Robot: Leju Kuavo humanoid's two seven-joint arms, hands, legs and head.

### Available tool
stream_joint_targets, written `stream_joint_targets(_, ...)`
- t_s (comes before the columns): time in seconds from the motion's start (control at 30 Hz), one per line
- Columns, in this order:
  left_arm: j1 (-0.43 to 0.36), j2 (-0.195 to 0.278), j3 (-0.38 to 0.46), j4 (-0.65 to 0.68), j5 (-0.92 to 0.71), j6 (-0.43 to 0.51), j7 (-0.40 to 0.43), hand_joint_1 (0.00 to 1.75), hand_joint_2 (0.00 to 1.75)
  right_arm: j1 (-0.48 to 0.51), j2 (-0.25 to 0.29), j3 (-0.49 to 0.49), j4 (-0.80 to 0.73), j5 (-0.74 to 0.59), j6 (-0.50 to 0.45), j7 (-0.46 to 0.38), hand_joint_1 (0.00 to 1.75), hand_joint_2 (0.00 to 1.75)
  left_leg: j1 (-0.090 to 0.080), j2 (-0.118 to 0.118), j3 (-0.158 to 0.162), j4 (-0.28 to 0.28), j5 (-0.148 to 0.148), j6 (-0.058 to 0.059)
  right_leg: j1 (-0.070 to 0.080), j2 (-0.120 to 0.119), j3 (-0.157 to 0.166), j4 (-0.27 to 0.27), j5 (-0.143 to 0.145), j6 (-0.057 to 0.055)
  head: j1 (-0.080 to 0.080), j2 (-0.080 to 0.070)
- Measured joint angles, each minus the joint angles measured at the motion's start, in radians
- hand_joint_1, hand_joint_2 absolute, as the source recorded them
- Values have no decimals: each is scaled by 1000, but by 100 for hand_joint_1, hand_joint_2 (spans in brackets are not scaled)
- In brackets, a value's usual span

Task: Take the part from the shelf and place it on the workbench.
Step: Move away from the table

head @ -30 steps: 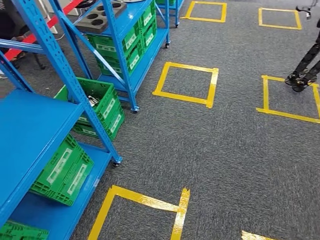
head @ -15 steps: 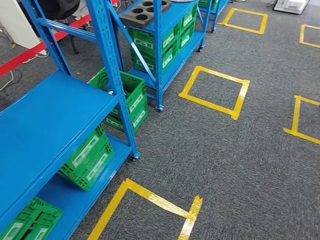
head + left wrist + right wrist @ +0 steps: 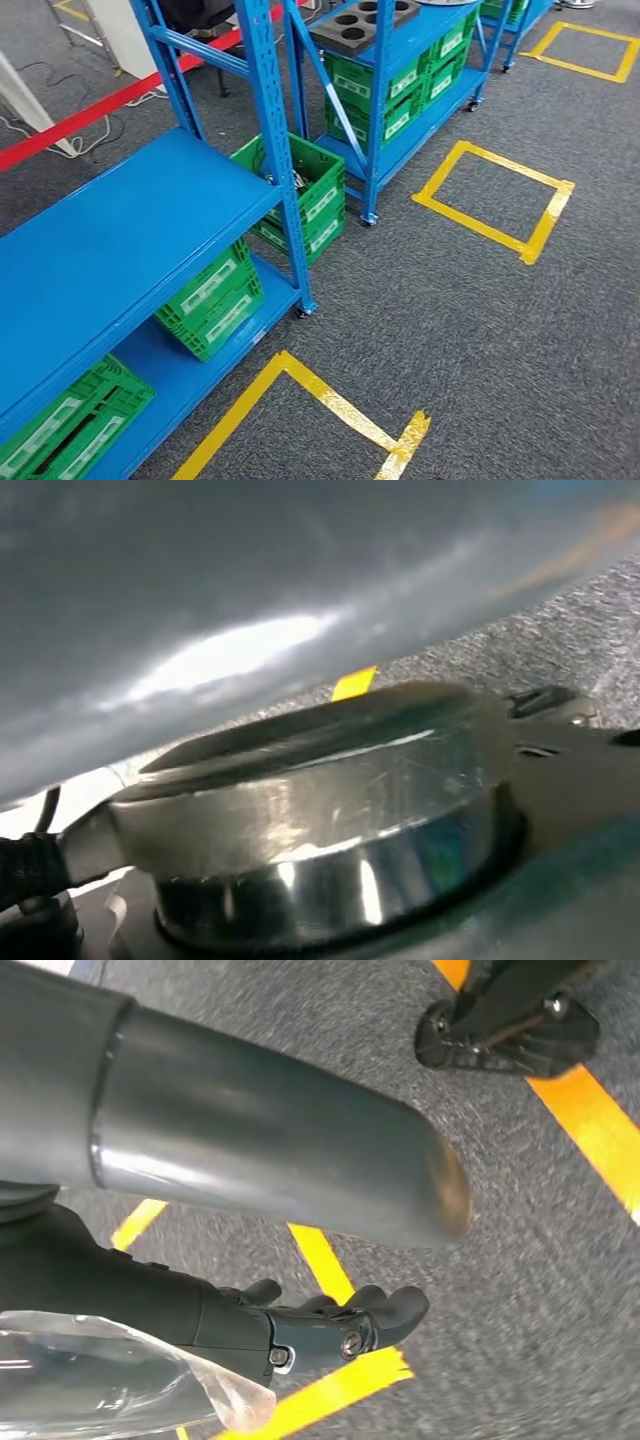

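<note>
Left hand (image 3: 30, 875) carries the task's thing. In the left wrist view a round, shiny metal part (image 3: 317, 810) sits right against the hand, so close that it covers most of the fingers. One dark finger shows at the part's rim. Carpet and a scrap of yellow tape pass behind the part, so I judge that the hand is closed around it and holds it above the floor, off any shelf. How the fingers wrap it I cannot tell.

The right hand (image 3: 332, 1325) hangs over the carpet floor (image 3: 468, 330), its dark fingers stretched out loosely with nothing between them.

Over the last second the whole head picture has swung. The near blue shelf (image 3: 128, 220) has slid toward the middle, more of its bare board has come into view, and the far squares of tape have run off the edge. That is the camera turning with the robot's body. The racks and crates have not moved.

A tilted green crate (image 3: 211, 300) lies under the near blue shelf's board, and a yellow tape square (image 3: 324, 395) lies on the floor just beside the shelf's foot.

With the part already in the left hand, I read this as the carrying stretch, where the robot is turning on the spot. Where the worktop stands relative to the near blue shelf I cannot tell.
</note>
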Motion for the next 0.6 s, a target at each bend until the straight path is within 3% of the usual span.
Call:
stream_joint_targets(0.03,1,0,0,0,-1,0,0,0,0,0,0,0,0,0,7,-3,0,0,1,2,-10,17,5,0,1,-14,2,0,-3,0,0,0)
stream_joint_targets(0.07,3,0,0,0,-3,1,0,0,0,-1,0,0,1,0,16,-8,0,0,1,4,1,-6,29,1,2,-27,6,0,-5,0,0,0)
stream_joint_targets(0.1,4,1,0,0,-4,2,0,0,0,-2,0,1,1,-1,27,-14,0,0,1,11,29,-62,66,5,3,-39,11,0,-8,1,0,0)
stream_joint_targets(0.17,3,1,0,0,-7,3,0,0,0,-3,2,1,3,-2,52,-30,0,0,-9,58,98,-200,121,21,7,-61,20,-1,-16,5,-1,0)
stream_joint_targets(0.23,-1,2,-1,0,-12,4,0,0,0,-4,4,1,4,-2,75,-45,0,0,-21,95,128,-264,129,36,11,-83,27,-5,-23,15,-2,0)
stream_joint_targets(0.3,-1,3,-2,0,-15,6,0,0,0,-6,6,3,5,-2,88,-54,0,0,-23,80,129,-272,129,45,12,-106,38,-11,-27,24,-3,0)
stream_joint_targets(0.33,1,3,-3,0,-16,7,0,0,0,-8,6,4,5,-2,92,-57,0,0,-21,67,131,-278,132,49,12,-101,40,-8,-33,29,-1,0)
stream_joint_targets(0.4,1,3,-5,0,-18,9,0,0,0,-11,7,7,5,-2,96,-62,0,0,-12,44,137,-288,138,58,10,-49,13,49,-69,37,3,0)
stream_joint_targets(0.47,-1,2,-5,0,-21,11,0,0,0,-9,7,7,5,-3,98,-65,0,0,-8,20,137,-289,139,64,6,9,-58,183,-127,42,9,0)
stream_joint_targets(0.5,-3,2,-5,0,-22,11,0,0,0,-8,7,7,5,-3,99,-65,0,0,-8,5,138,-289,138,65,5,19,-95,246,-145,44,11,0)
stream_joint_targets(0.53,-3,2,-6,0,-23,11,0,0,0,-5,7,7,5,-3,99,-65,0,0,-7,-9,139,-289,137,66,5,23,-121,282,-145,46,11,0)
stream_joint_targets(0.57,-3,2,-6,0,-23,12,0,0,0,-4,7,7,5,-3,99,-65,0,0,-7,-25,141,-288,136,65,5,24,-130,279,-124,48,12,0)
stream_joint_targets(0.6,-2,2,-6,0,-23,12,0,0,0,-2,7,7,5,-3,99,-65,0,0,-5,-40,144,-287,134,62,3,28,-117,232,-84,50,12,0)
